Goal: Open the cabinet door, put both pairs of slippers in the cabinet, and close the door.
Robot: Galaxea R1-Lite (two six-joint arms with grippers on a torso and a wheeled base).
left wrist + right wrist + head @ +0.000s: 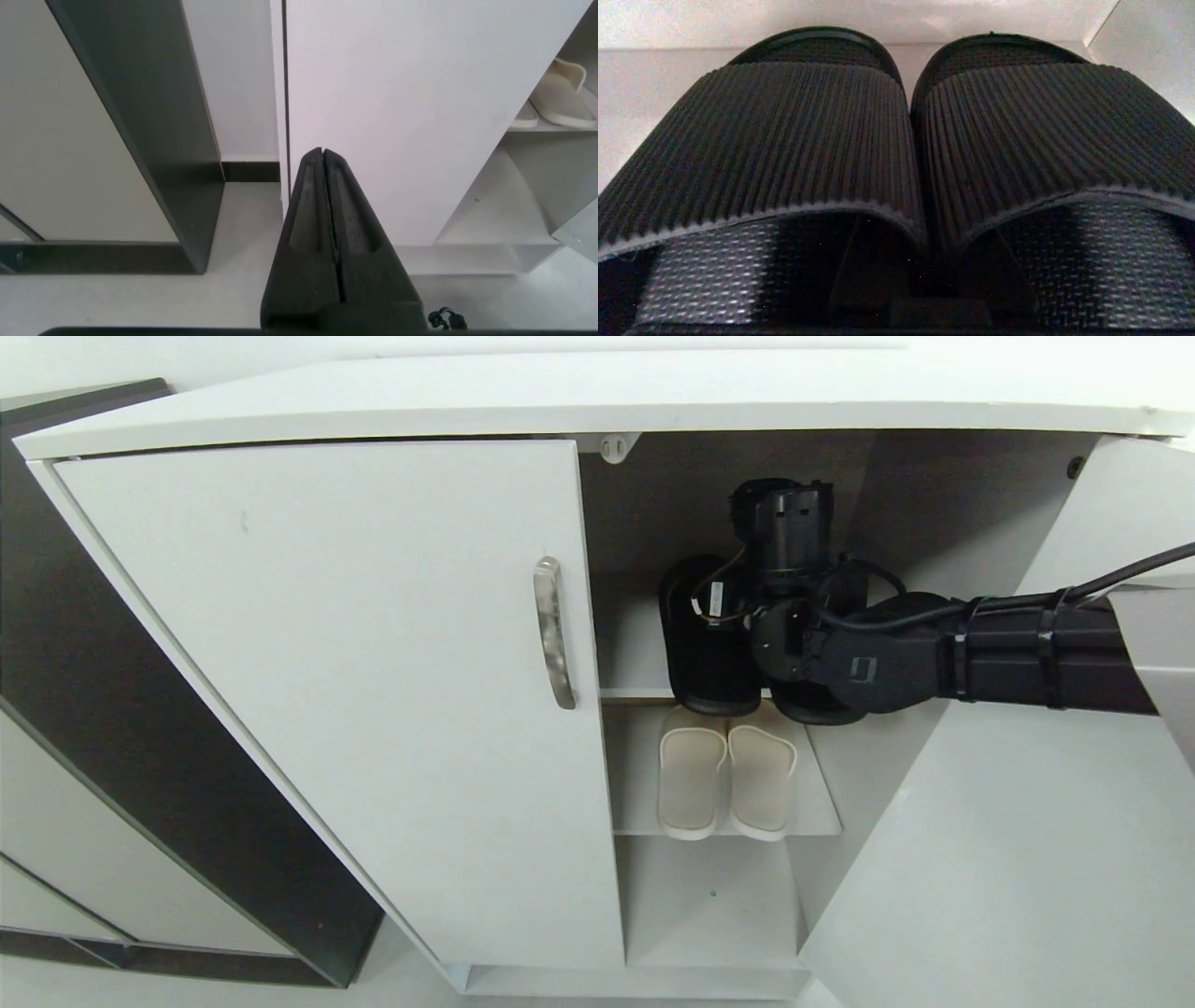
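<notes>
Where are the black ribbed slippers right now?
Head view: the black ribbed slippers sit on the upper shelf, right of the closed white door, above the cream slippers.

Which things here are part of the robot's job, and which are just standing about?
Part of the job: black slippers on the upper shelf; white slippers on the shelf below; the cabinet; its open right door.

Just standing about: the dark unit left of the cabinet; the closed left door and its metal handle.
</notes>
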